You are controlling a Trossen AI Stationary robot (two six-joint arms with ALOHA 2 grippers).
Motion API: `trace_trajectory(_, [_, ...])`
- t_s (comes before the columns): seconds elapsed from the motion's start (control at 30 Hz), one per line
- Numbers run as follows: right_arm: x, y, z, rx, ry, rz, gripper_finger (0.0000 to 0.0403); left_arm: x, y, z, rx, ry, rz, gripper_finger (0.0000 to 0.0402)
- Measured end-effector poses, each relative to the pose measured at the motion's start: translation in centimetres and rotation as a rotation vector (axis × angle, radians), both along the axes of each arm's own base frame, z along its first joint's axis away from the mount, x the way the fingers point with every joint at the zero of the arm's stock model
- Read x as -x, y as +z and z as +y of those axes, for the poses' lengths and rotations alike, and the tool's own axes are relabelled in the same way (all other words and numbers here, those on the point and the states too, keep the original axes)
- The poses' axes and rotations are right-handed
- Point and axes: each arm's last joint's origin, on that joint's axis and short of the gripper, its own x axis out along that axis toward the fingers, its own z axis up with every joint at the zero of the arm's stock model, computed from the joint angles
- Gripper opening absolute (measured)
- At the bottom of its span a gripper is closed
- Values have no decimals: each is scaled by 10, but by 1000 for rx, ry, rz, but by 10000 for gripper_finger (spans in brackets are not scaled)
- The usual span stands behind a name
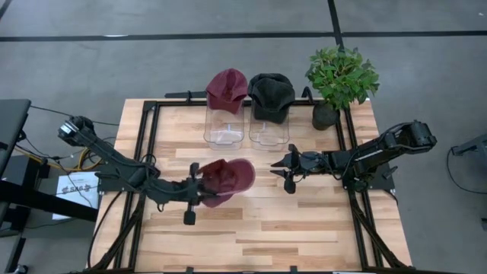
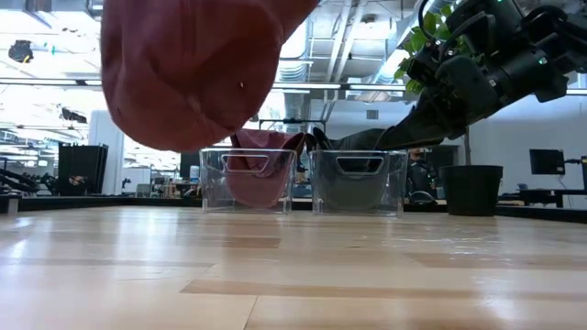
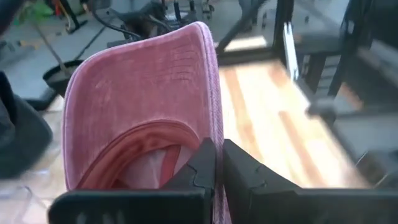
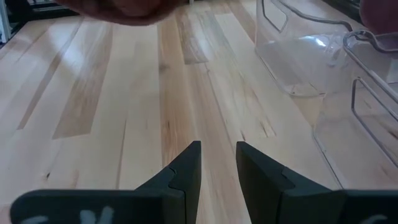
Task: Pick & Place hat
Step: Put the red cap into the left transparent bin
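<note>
Over the table's middle: the left gripper (image 1: 199,192) holds a maroon hat (image 1: 230,180) up off the wood; the low view shows it hanging clear of the tabletop.
Left grip: jaws clenched on the hat's brim edge, fingers (image 3: 208,165) pinching the fabric.
Right gripper (image 1: 287,169): hovers to the right of the held hat, apart from it, jaws slightly parted with nothing between them, fingers (image 4: 186,165) above bare wood.
Far side, left bin (image 1: 224,126): clear, with a second maroon hat (image 1: 227,89) resting on its far rim.
Far side, right bin (image 1: 268,128): clear, just beside the left one, with a dark grey hat (image 1: 272,95) on its far rim.
Far right corner: a potted plant (image 1: 339,80) in a dark pot.
Table (image 1: 304,228): light wooden planks in a black frame.
</note>
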Motion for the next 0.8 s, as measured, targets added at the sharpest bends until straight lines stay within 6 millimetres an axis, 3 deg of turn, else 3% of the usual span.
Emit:
trace_trajectory(0.43, [-5,13,0,-130,-62,-157,91,2,-40,3,-463,-70,100,13])
trace_trajectory(0.8, [-11,37,-5,-201,-82,-418,91,9,-65,12,-628,10,161,14])
